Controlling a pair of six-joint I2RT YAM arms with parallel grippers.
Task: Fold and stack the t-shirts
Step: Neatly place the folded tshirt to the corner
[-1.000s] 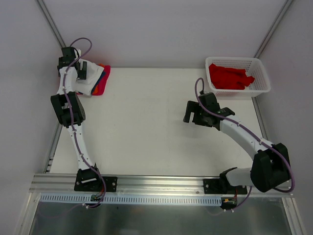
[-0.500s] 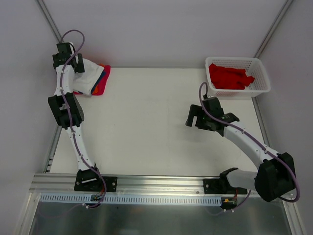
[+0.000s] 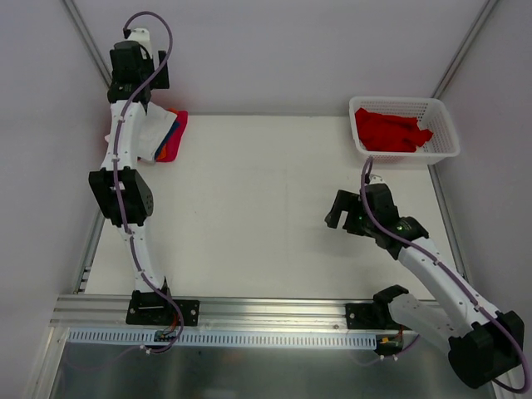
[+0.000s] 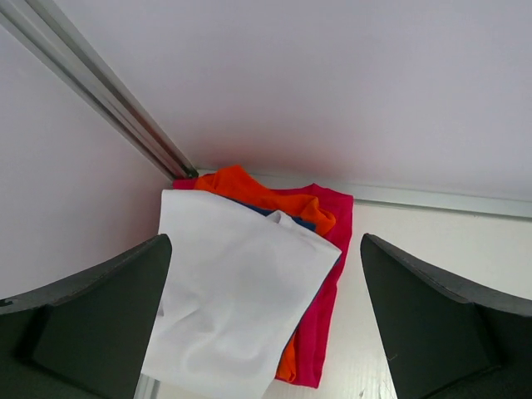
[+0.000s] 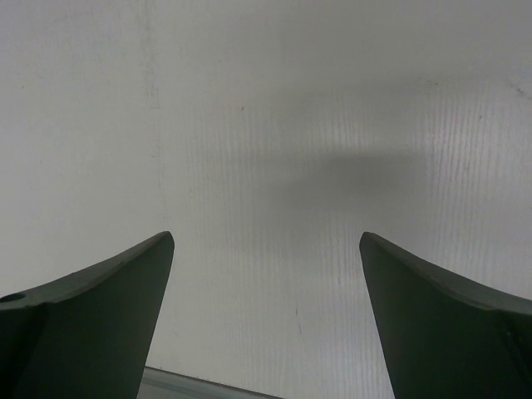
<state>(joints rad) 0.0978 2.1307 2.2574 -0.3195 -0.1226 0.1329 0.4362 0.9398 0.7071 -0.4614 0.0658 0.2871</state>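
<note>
Left hand (image 4: pixel 266 241): gaping, empty, hovering over stack (image 4: pixel 332 241), white shirt (image 4: pixel 241 307) lying askew on top. Right hand (image 5: pixel 266 237): gaping, empty, over bare counter (image 5: pixel 266 100). Red shirts (image 3: pixel 391 131) are waiting in basket (image 3: pixel 445 151), a short way ahead of it. I am planning a single-shirt pinch.

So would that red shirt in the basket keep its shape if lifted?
Probably not: the red shirt lies crumpled, so it would likely droop and unfurl. It looks light, and might snag on the basket lattice.
</note>
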